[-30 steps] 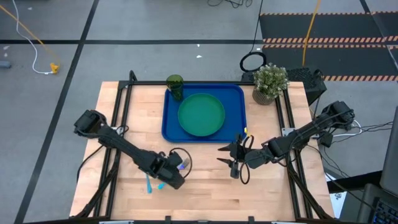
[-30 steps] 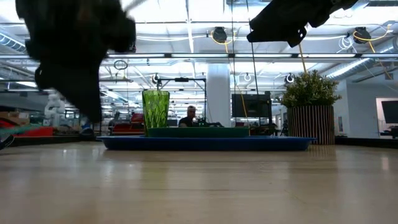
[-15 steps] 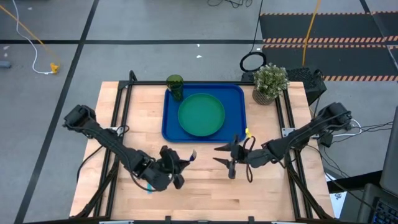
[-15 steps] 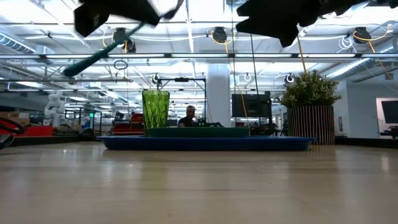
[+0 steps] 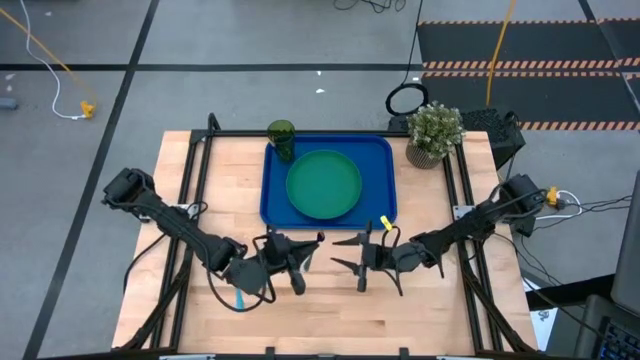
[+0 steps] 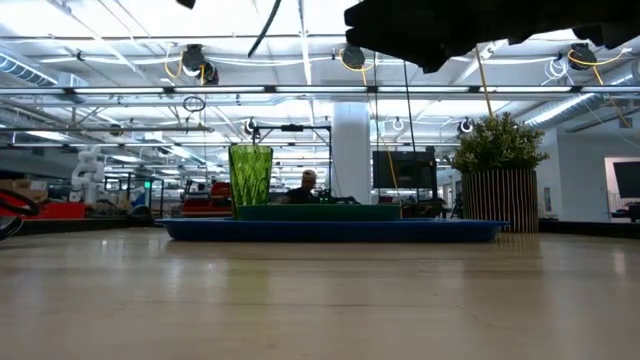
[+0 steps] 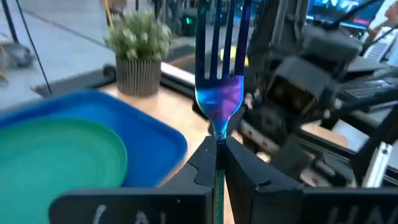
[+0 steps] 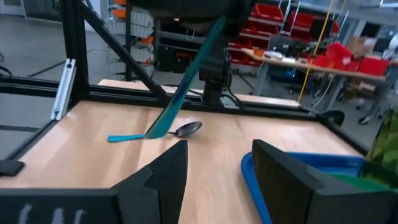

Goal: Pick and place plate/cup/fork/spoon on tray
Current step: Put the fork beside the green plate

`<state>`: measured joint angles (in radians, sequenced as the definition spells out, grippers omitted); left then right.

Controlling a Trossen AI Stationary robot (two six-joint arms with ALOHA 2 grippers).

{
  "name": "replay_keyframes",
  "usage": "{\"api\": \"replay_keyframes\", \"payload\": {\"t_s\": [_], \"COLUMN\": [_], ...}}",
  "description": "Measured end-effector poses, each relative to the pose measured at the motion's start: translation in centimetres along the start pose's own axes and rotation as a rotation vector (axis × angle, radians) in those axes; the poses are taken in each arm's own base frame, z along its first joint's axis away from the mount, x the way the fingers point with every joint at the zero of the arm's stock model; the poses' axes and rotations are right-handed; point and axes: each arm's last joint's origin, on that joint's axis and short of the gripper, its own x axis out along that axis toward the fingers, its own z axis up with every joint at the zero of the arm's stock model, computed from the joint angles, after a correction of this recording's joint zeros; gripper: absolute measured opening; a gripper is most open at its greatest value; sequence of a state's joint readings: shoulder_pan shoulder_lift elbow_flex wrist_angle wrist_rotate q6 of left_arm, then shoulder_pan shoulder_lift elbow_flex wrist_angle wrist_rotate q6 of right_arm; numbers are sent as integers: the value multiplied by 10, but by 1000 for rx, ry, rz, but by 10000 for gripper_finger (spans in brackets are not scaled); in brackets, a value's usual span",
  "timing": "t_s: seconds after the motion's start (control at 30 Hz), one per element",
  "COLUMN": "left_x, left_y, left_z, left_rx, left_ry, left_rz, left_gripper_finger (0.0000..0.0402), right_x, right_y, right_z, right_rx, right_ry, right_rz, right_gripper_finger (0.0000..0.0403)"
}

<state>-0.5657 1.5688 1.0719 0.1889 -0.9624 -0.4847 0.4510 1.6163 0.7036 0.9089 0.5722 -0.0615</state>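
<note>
While clamped at its neck by the left gripper (image 7: 219, 144), the fork (image 7: 221, 74) hangs above bare table near the tray (image 5: 272, 190), tines up; the right gripper (image 5: 350, 257) hovers open and empty. Plate (image 5: 323, 183) and cup (image 5: 281, 133) sit on the tray; spoon (image 8: 155, 131) remains on the table. Advice: release low, beside the plate.

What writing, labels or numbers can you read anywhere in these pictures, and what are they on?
None can be read.
The tray, plate, cup and fork carry no markings.
Pale marks on the left gripper body in its wrist view: too blurred to read.
Screens and bins in the room behind: too small to read.
</note>
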Motion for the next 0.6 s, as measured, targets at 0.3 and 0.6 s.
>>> {"api": "replay_keyframes", "payload": {"t_s": [0.3,0.6], "left_x": [18,35], "left_y": [13,23], "left_z": [10,14], "left_rx": [17,17], "left_ry": [-39,-66], "left_rz": [65,113], "left_gripper_finger": [14,10], "right_x": [9,18], "right_y": [-2,-18], "right_z": [-5,-8], "right_rx": [-60,27], "right_ry": [-57,-53], "right_rz": [50,-41], "right_gripper_finger": [173,173]}}
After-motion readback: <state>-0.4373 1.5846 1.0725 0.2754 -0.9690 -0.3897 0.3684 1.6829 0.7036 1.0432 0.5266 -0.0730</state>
